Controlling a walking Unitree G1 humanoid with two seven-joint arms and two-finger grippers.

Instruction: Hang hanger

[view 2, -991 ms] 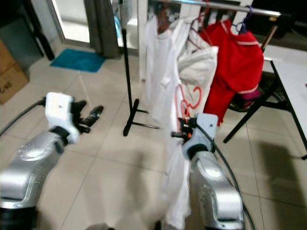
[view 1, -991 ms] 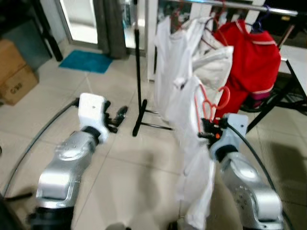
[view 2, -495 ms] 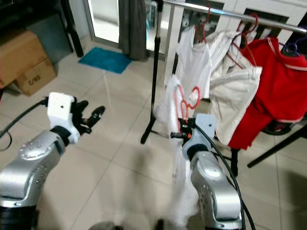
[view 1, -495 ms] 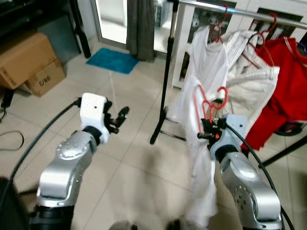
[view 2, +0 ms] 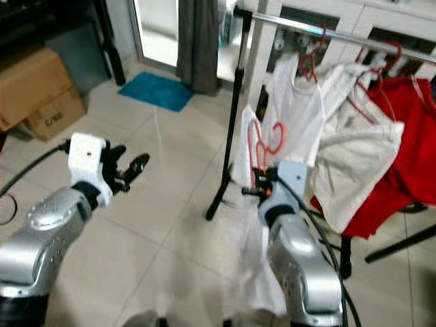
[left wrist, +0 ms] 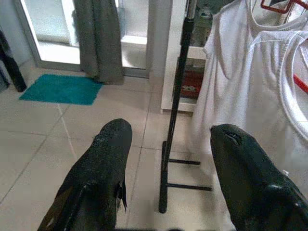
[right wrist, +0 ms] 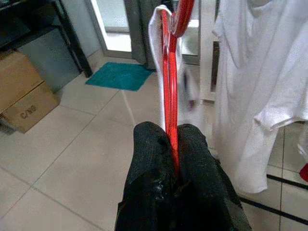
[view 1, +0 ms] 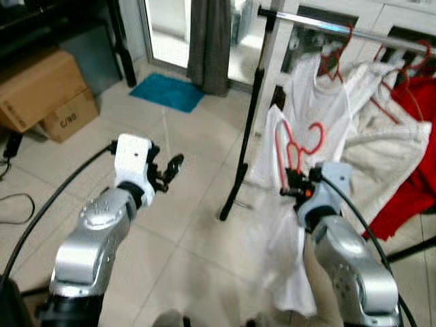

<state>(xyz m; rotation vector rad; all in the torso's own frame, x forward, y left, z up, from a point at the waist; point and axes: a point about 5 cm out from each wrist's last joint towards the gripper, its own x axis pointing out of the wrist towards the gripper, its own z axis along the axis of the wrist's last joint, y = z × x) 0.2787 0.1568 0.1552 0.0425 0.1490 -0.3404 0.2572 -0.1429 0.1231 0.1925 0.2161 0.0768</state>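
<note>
The red hanger (view 1: pixel 297 146) with its white garment (view 1: pixel 276 225) sat mid-frame, pinched tight in the right gripper (view 1: pixel 294 185), well below the rail (view 1: pixel 340 28) at upper right, so hanging remained undone. At left, the left gripper (view 1: pixel 168 170) hovered spread and empty.

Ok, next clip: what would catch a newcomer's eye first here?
The red hanger with a white garment draped on it, pinched in the right gripper in front of the robot. Behind it, the clothes rail carries white shirts and a red garment. On the robot's left, the left gripper is open over bare tile floor, with cardboard boxes beyond.
</note>
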